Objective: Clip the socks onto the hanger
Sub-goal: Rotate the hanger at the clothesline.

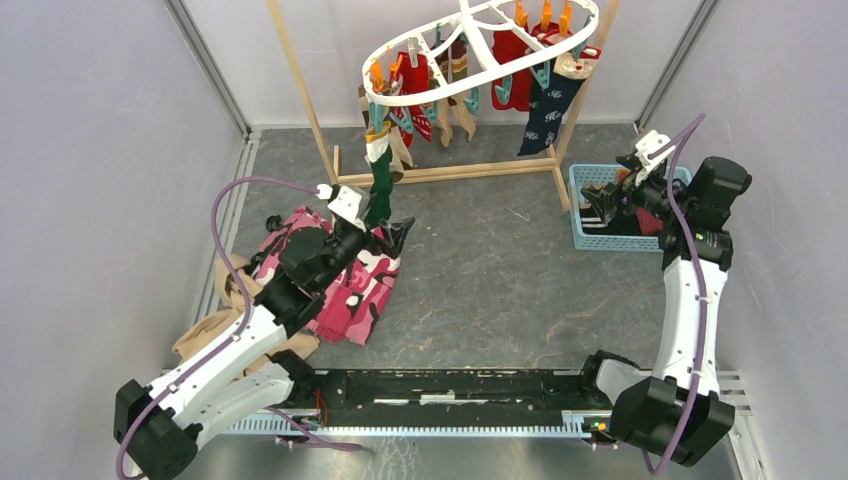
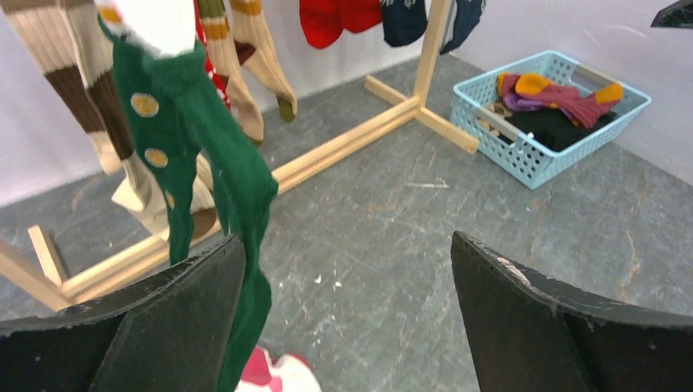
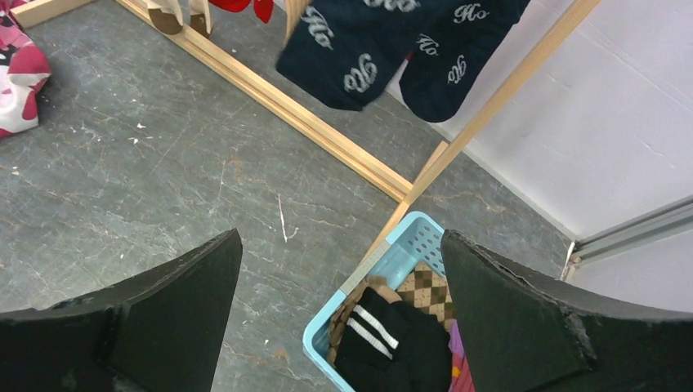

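**Right end effector (image 3: 339,245) hovering wide open over the basket (image 3: 400,253) of loose socks (image 3: 392,347)**

Gripping nothing, it is hanging well above the socks, which are lying heaped low and ahead of it at the far right of the surface (image 1: 480,270), their long axes jumbled. This arm is by far the nearer. The left end effector (image 2: 347,245), jaws also spread and empty, is sitting beside a green sock (image 2: 204,147) dangling from the hanger (image 1: 450,93), well apart from the basket.

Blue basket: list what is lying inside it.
Inside the blue basket lie a purple-maroon sock with yellow patches, a black sock with white stripes and a tan argyle sock. Whatever sits beneath this pile is covered.
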